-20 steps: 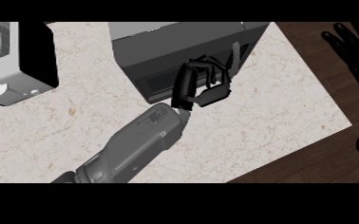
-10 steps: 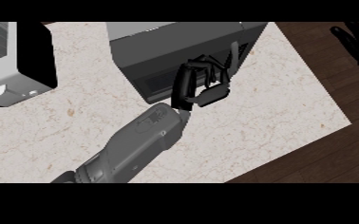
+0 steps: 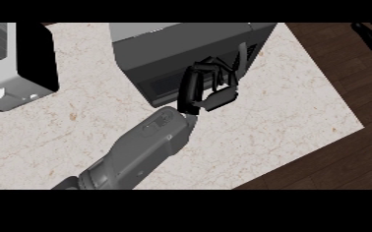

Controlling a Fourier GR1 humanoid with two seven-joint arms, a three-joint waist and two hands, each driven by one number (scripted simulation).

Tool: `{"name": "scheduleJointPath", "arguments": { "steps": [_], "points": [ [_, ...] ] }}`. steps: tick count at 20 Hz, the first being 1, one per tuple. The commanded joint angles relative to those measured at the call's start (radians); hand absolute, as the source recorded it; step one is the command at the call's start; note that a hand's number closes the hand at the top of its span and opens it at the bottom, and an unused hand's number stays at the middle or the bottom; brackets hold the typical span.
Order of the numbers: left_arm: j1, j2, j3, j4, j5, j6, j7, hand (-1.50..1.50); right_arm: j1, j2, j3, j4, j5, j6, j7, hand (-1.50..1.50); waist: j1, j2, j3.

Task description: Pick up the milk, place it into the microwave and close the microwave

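Microwave [image 3: 167, 49] on counter [image 3: 283, 123], upper ctr; L hand [image 3: 210, 86] against its front, fingers curled, nothing seen in them; milk not discernible; R hand [image 3: 361, 28] at upper-right edge, state unclear.

One microwave [image 3: 167, 44] stands on one pale stone tabletop [image 3: 276, 123], along with one other grey appliance [image 3: 16, 78] at the left edge. Two robot hands show: the left robot hand [image 3: 210, 92] on one grey forearm [image 3: 138, 152], and the right robot hand [image 3: 362, 27], just a dark sliver at the upper right edge.
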Motion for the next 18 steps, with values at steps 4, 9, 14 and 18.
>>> {"name": "scheduleJointPath", "arguments": {
  "steps": [4, 9, 14, 18],
  "points": [
    [-0.080, 0.000, 0.036, 0.087, 0.044, -0.024, 0.015, 1.50, -0.018, -0.013, 0.011, -0.001, -0.037, 0.026, 0.021, -1.50, -0.001, 0.015, -0.003],
    [-0.074, 0.000, 0.023, 0.097, 0.059, -0.022, -0.007, 1.50, -0.023, -0.029, 0.022, -0.002, -0.075, 0.066, 0.035, -1.50, -0.005, 0.018, -0.003],
    [-0.087, 0.000, 0.019, 0.100, 0.081, -0.019, -0.015, 1.50, -0.014, -0.044, 0.027, 0.006, -0.108, 0.087, 0.052, -1.50, -0.015, 0.013, -0.002],
    [-0.075, 0.000, 0.017, 0.113, 0.092, -0.025, -0.033, 1.50, -0.020, -0.051, 0.037, 0.004, -0.123, 0.098, 0.063, -1.50, -0.005, 0.021, -0.003]
  ]
}}
